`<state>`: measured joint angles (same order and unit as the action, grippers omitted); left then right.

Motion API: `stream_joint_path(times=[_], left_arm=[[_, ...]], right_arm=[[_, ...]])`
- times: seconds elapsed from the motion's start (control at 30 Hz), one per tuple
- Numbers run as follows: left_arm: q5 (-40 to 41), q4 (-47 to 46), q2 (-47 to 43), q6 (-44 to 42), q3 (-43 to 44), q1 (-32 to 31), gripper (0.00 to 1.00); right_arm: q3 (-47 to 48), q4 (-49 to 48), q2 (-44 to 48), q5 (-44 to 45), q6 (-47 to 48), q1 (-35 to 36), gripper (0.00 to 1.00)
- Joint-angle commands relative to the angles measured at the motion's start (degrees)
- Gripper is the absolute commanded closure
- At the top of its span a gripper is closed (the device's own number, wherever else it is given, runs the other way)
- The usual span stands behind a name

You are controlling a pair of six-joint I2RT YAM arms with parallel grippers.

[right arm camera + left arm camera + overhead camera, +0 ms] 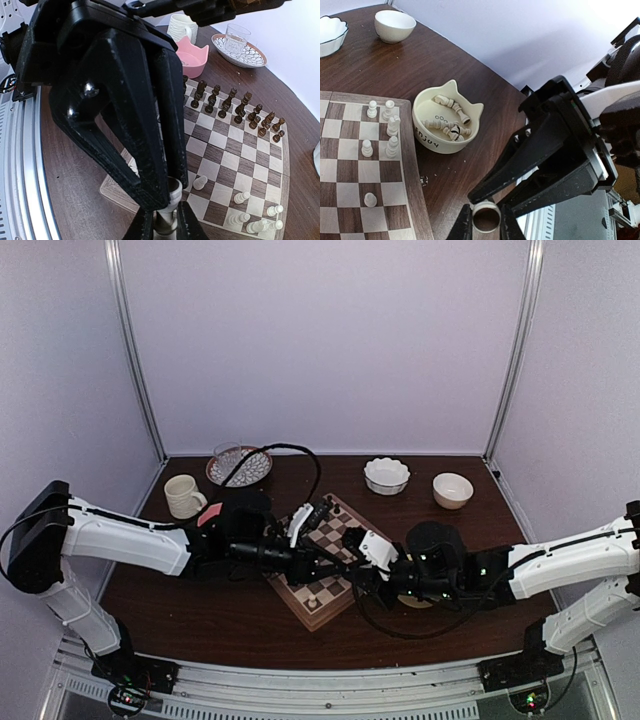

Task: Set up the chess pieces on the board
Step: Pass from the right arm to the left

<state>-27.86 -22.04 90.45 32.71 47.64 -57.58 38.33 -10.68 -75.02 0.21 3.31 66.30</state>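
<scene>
My left gripper (486,222) and my right gripper (165,223) meet tip to tip above the near corner of the board (312,608). Both are shut on the same cream-white chess piece (486,216). The left fingers pinch its round base and the right fingers pinch its stem (169,207). In the top view the left gripper (330,558) and right gripper (355,565) hide that piece. Several white pieces (392,146) stand on the board (350,172) near its edge. More lie in a cream cat-shaped bowl (427,136) beside the board.
Dark pieces (225,107) stand in two rows on the far side of the board (235,150). A pink cat bowl (192,57), a mug (185,497) and a glass on a plate (238,465) are at back left. Two white bowls (387,475) (452,490) sit at back right.
</scene>
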Motion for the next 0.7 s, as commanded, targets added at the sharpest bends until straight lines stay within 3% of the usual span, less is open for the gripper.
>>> stream_joint_path(times=[0.0,0.13,0.27,0.47,0.67], left_arm=[[0.92,-1.61,-1.25,-0.01,0.55,0.1,0.94],[0.6,-4.05,-1.5,1.39,-0.81,1.07,0.94],[-0.13,-8.28,-2.11,3.02,-3.26,2.81,0.94],[0.04,-9.97,-4.69,2.21,-5.09,3.69,0.94],[0.26,-13.47,-7.43,1.73,-7.39,3.65,0.94]], right_arm=[[0.79,-1.16,0.86,2.06,-0.12,0.23,0.73],[-0.37,-2.14,2.95,1.42,-0.92,0.24,0.51],[-2.17,-3.49,6.63,-0.78,-1.6,0.23,0.4],[-5.37,-7.07,11.28,-2.46,-6.64,-0.79,0.31],[-5.76,-11.48,8.43,-14.13,-16.49,-7.57,0.37]])
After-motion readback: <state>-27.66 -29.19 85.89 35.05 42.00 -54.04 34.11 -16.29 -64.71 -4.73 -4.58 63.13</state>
